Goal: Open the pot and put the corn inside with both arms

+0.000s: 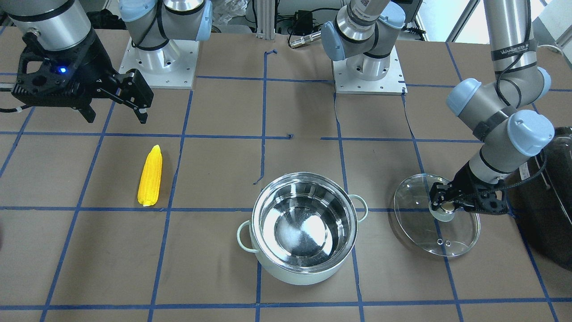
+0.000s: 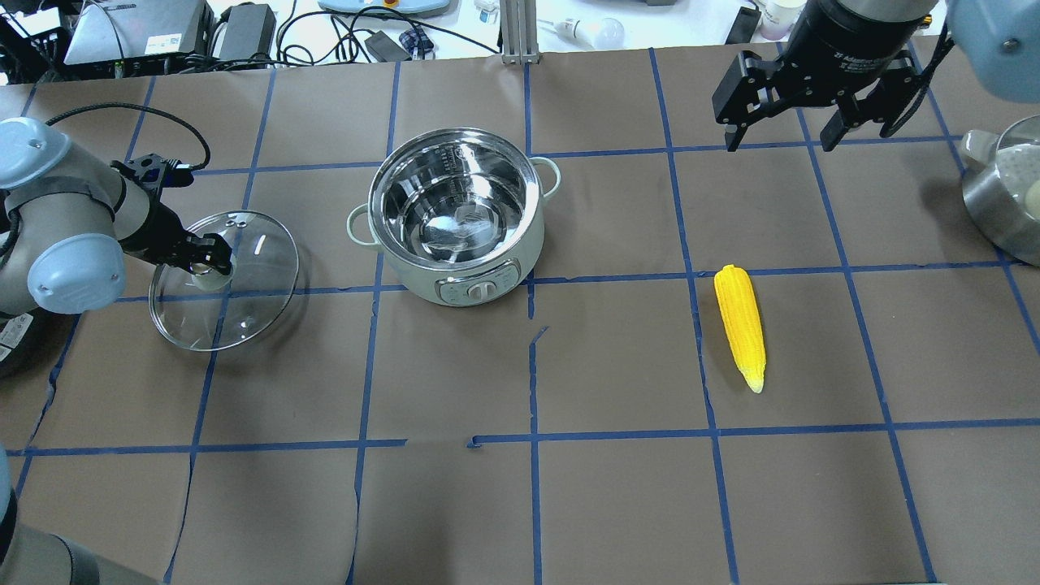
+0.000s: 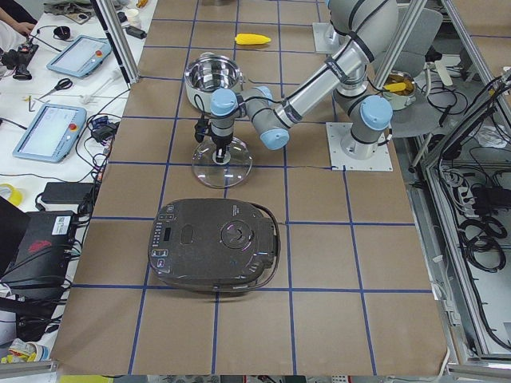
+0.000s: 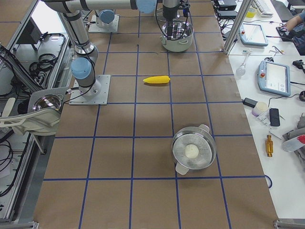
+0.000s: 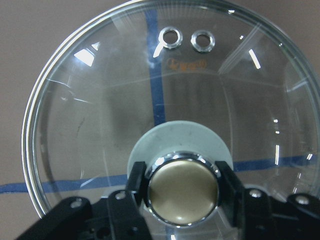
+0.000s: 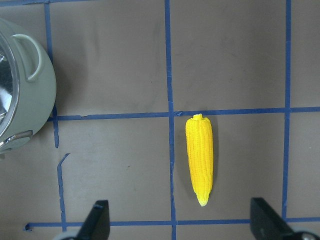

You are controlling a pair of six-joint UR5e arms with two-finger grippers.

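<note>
The mint-green pot [image 1: 308, 273] stands open in the middle of the table, its steel inside bare; it also shows in the overhead view [image 2: 406, 272]. Its glass lid [image 1: 424, 232] lies beside it on the robot's left [image 2: 252, 309]. My left gripper [image 1: 442, 201] is shut on the lid's knob [image 5: 182, 192], a finger on each side. The yellow corn [image 1: 150, 176] lies flat on the table on the robot's right [image 2: 741, 325]. My right gripper [image 1: 117, 118] is open and empty, high above the table; the corn [image 6: 199, 157] lies below it, just ahead of the fingertips.
A large black appliance [image 3: 214, 243] [image 1: 549, 201] sits at the table's left end, close behind the left arm. A steel pot [image 4: 193, 152] with a white lump inside stands at the right end. The two arm bases [image 1: 368, 71] stand at the robot's edge.
</note>
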